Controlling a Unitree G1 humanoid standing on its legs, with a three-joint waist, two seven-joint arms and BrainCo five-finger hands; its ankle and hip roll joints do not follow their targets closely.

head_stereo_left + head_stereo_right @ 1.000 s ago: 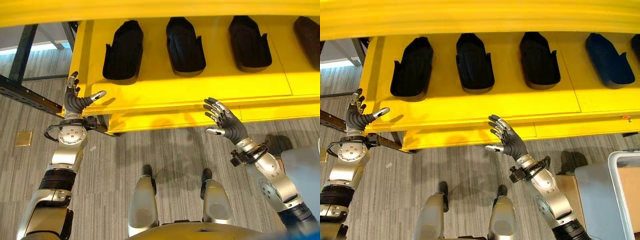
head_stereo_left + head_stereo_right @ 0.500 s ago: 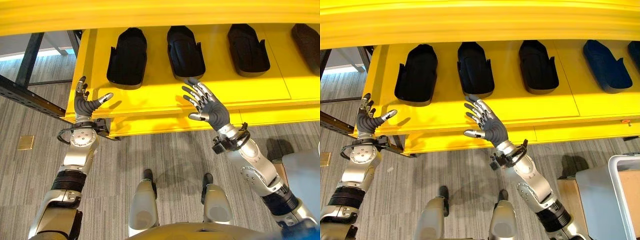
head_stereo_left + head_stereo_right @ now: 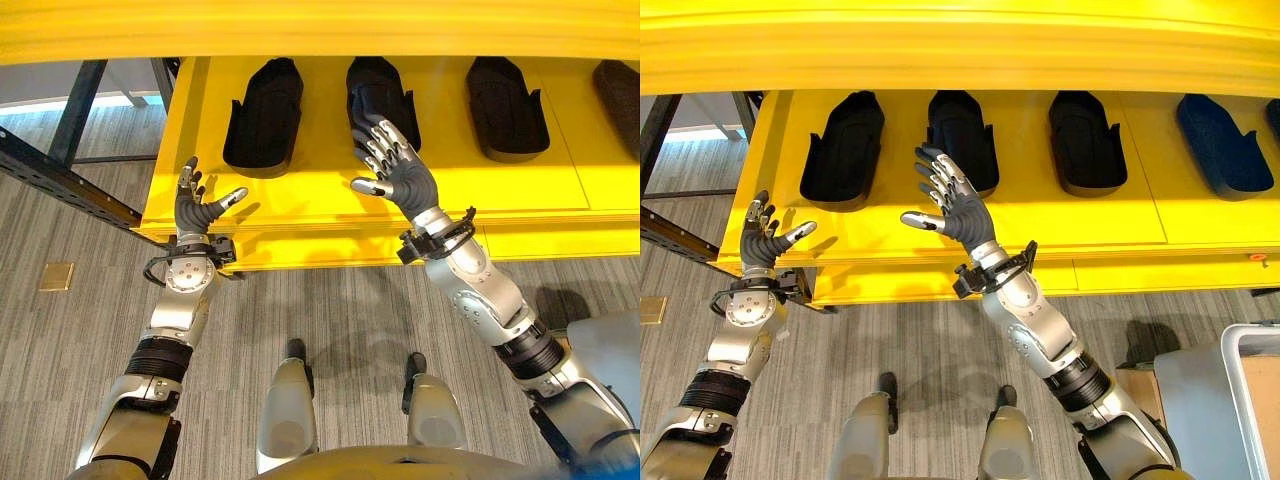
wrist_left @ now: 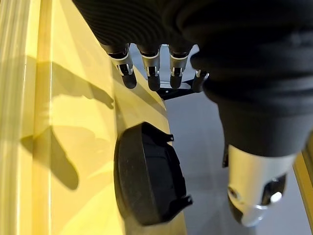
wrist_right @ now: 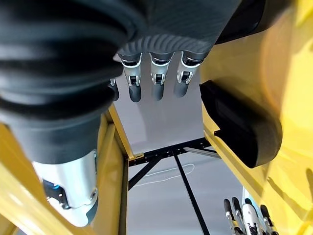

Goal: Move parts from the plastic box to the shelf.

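At nine o'clock in the head views we see the left robot hand raised by the left front corner of the yellow shelf, fingers straight and spread, thumb out to the side, holding nothing. In its own wrist view those fingers hang straight above the shelf surface, apart from it.

Moving right, at eleven o'clock the first black part lies flat on the shelf. Just beside it toward twelve o'clock lies the second black part, and over its near end hovers the right robot hand, palm facing left, fingers spread and straight, empty. Its fingertips do not touch that part.

Further right, at one o'clock, the third black part rests on the shelf, and near two o'clock lies a dark blue part.

At four o'clock, low on the floor, the grey plastic box shows its rim.
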